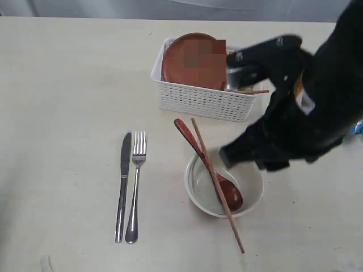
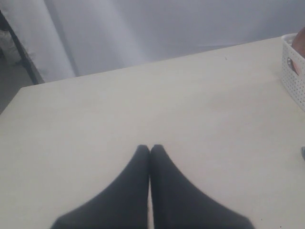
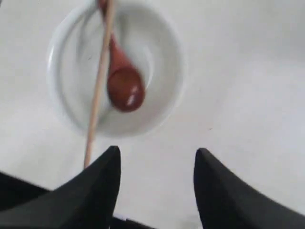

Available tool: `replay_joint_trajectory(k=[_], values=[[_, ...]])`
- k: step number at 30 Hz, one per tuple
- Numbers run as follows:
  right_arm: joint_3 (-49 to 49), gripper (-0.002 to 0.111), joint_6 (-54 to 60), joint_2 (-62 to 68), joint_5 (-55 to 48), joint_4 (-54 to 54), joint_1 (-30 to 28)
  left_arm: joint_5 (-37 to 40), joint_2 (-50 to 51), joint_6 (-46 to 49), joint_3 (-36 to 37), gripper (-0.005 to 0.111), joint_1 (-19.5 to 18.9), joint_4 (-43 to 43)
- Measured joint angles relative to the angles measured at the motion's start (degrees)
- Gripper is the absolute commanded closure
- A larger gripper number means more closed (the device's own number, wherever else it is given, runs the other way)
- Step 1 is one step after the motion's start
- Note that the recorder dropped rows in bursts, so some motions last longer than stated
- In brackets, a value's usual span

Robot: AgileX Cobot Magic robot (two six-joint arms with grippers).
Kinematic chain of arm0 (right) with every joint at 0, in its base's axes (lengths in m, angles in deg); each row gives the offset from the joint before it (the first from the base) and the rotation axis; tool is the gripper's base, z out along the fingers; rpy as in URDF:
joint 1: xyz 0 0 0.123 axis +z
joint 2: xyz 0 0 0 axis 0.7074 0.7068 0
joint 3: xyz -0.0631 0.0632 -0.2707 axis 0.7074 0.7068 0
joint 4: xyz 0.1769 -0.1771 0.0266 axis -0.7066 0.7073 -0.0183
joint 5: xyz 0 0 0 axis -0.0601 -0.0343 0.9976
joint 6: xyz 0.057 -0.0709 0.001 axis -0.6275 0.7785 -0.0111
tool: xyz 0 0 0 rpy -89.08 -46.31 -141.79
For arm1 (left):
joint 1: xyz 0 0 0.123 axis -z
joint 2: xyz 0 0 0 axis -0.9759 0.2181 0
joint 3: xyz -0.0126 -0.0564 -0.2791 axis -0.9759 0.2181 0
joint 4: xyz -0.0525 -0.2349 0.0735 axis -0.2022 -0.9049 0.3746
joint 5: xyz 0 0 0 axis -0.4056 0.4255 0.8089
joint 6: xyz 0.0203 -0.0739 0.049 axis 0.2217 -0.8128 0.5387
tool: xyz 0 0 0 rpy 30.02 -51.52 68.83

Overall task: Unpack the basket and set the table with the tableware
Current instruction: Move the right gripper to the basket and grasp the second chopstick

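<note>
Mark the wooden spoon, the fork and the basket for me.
wooden spoon [image 1: 231, 196], exterior view, on its scoop end inside the bowl.
fork [image 1: 135, 192], exterior view, middle of the handle.
basket [image 1: 198, 102], exterior view, front lattice wall.

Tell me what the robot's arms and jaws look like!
The right arm is chunky and shiny black, with small pale dots like screws on one part and a bit of orange and white at one joint. Both arms' jaws are smooth black wedges narrowing to rounded tips. No cables or writing show.
</note>
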Motion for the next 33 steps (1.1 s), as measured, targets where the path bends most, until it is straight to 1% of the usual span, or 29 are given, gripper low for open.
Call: replay_joint_trajectory(k=[3, 5, 6, 8, 10, 13, 15, 20, 27, 33], values=[[-5.53, 0.062, 4.28, 2.48, -1.22, 1.89, -6.48, 0.00, 0.00, 0.00, 0.00, 0.107, 0.00, 0.00], [-8.77, 0.062, 8.83, 5.25, -1.64, 2.36, -10.64, 0.00, 0.00, 0.00, 0.00, 0.107, 0.00, 0.00], [-11.59, 0.062, 13.07, 8.31, -1.78, 2.75, -14.11, 0.00, 0.00, 0.00, 0.00, 0.107, 0.00, 0.00], [-14.59, 0.062, 17.75, 12.44, -1.91, 2.94, -17.28, 0.00, 0.00, 0.00, 0.00, 0.107, 0.00, 0.00], [-17.13, 0.062, 22.01, 17.19, -2.01, 3.06, -18.85, 0.00, 0.00, 0.00, 0.00, 0.107, 0.00, 0.00], [-19.69, 0.062, 28.74, 22.93, -1.31, 3.29, -19.05, 0.00, 0.00, 0.00, 0.00, 0.107, 0.00, 0.00], [-21.84, 0.062, 31.26, 27.82, -1.64, 7.62, -19.05, 0.00, 0.00, 0.00, 0.00, 0.107, 0.00, 0.00], [-22.98, 0.062, 33.09, 32.14, -1.58, 12.99, -19.05, 0.00, 0.00, 0.00, 0.00, 0.107, 0.00, 0.00], [-23.01, 0.062, 34.63, 32.86, 3.03, 13.41, -19.05, 0.00, 0.00, 0.00, 0.00, 0.107, 0.00, 0.00], [-23.01, 0.062, 34.63, 34.55, 3.01, 13.41, -19.05, 0.00, 0.00, 0.00, 0.00, 0.107, 0.00, 0.00]])
